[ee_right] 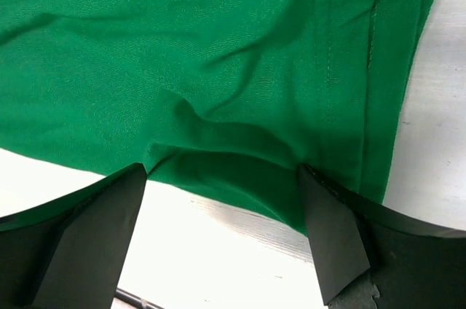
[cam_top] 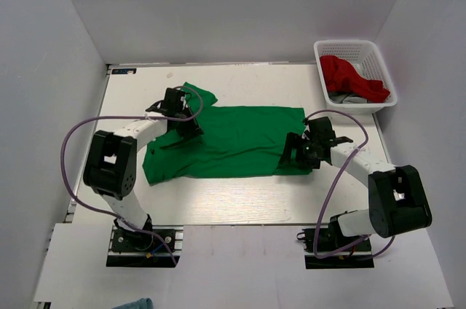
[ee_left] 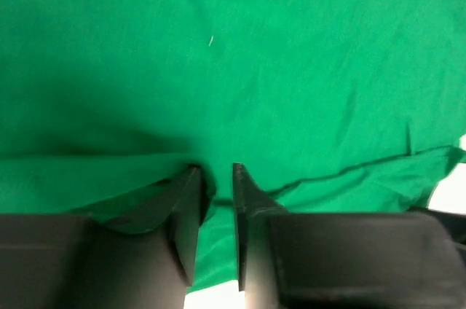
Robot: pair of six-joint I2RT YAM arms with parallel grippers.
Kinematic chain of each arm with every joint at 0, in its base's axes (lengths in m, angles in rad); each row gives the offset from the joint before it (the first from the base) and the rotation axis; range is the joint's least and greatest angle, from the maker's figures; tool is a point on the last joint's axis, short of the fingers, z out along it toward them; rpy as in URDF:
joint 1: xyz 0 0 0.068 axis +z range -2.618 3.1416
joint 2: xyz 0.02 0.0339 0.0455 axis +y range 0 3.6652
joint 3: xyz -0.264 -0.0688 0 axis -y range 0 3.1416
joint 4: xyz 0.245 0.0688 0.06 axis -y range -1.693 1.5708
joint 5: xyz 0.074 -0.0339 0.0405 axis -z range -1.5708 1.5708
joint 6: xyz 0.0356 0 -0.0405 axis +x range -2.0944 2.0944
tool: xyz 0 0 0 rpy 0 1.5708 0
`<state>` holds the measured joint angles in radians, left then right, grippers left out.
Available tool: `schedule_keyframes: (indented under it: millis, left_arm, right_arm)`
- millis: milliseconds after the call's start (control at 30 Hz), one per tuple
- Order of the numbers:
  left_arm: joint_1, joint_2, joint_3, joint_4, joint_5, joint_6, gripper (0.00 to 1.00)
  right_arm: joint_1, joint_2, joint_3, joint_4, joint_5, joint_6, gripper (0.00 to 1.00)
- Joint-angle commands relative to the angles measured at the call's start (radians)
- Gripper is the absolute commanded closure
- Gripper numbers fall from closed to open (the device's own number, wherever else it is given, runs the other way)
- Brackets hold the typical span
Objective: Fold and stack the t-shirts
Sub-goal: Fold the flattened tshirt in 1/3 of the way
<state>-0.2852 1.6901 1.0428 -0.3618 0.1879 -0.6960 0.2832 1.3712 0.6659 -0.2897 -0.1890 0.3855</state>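
Observation:
The bright green t-shirt [cam_top: 240,141] lies spread on the white table [cam_top: 240,203], sleeves to the left and hem to the right. My left gripper [cam_top: 191,128] is low on its left part; in the left wrist view its jaws [ee_left: 215,168] stand nearly together, opening just above the green cloth [ee_left: 255,54]. My right gripper [cam_top: 290,154] is open wide at the shirt's near right corner, its fingertips [ee_right: 138,178] straddling the cloth edge [ee_right: 182,47] by the hem. The red t-shirt [cam_top: 349,76] lies crumpled in a basket.
A white plastic basket [cam_top: 346,43] stands at the back right corner and also holds something grey. Grey walls enclose the table on three sides. Bare tabletop [ee_right: 218,251] shows under the right gripper.

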Motion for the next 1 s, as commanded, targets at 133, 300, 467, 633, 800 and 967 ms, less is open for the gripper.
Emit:
schedule_keyframes:
  millis: [133,300,467,633,800,967]
  left_arm:
    - [-0.006,0.215,0.298,-0.215,-0.013,0.333,0.27]
    - [-0.016,0.307,0.476,-0.374,-0.113,0.394,0.10]
    - [-0.016,0.166,0.461,-0.298,-0.102,0.411,0.02]
    - [-0.006,-0.002,0.312,-0.263,-0.148,0.365,0.01]
    - [-0.006,-0.179,0.056,-0.157,-0.133,0.233,0.01]
    - [-0.006,-0.218,-0.095,-0.088,-0.111,0.185,0.01]
  right_arm:
    - [-0.004,0.042,0.054,-0.009,-0.003,0.001,0.10]
    - [-0.001,0.060,0.063,-0.016,-0.015,-0.010,0.10]
    - [0.001,0.054,0.066,-0.012,-0.027,-0.022,0.10]
    - [-0.001,0.023,0.052,-0.026,-0.018,-0.022,0.10]
    - [-0.001,-0.033,0.035,-0.075,0.055,0.006,0.10]
    - [-0.003,-0.069,-0.029,-0.098,0.121,0.047,0.10]
